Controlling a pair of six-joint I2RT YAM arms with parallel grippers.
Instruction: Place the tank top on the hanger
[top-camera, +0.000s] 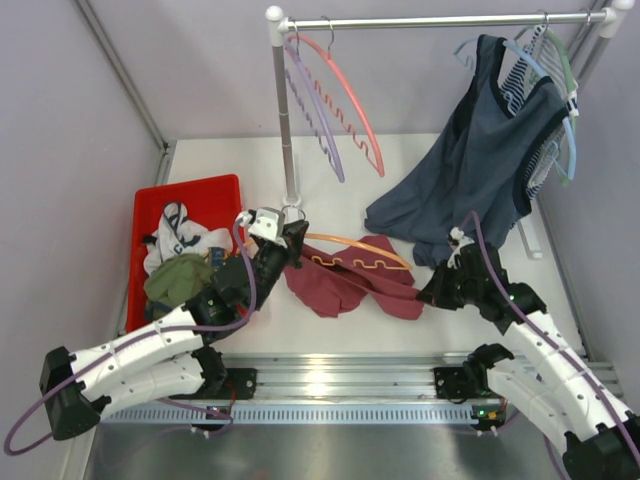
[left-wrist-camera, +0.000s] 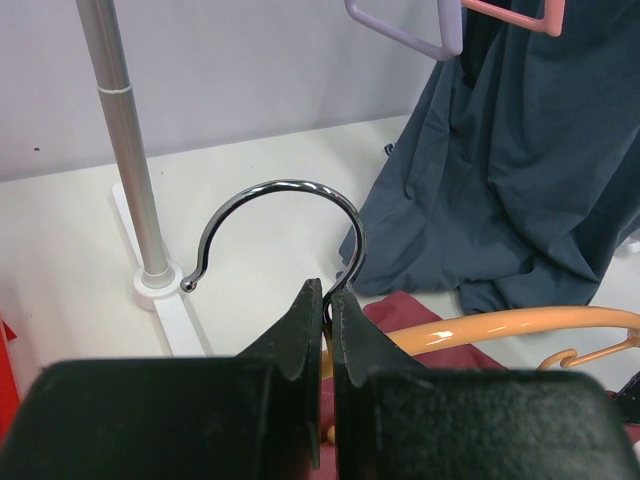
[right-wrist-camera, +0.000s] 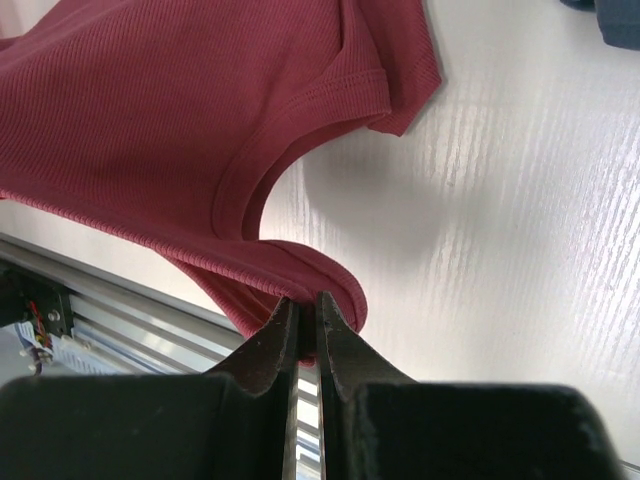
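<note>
Tank top (top-camera: 340, 285) pinched in right gripper (right-wrist-camera: 308, 298) — left gripper (left-wrist-camera: 329, 290) clamps hanger (left-wrist-camera: 500, 322) hook; blue-grey top (top-camera: 470, 170) drapes onto white table (top-camera: 400, 160) alongside.

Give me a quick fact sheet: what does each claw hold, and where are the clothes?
Left gripper: shut on the hanger, at its metal hook
Right gripper: shut on an edge of the tank top
Tank top: lying on the table, not yet on the hanger
Blue-grey top: hanging from the rail
Red bin: holds more clothes
</note>
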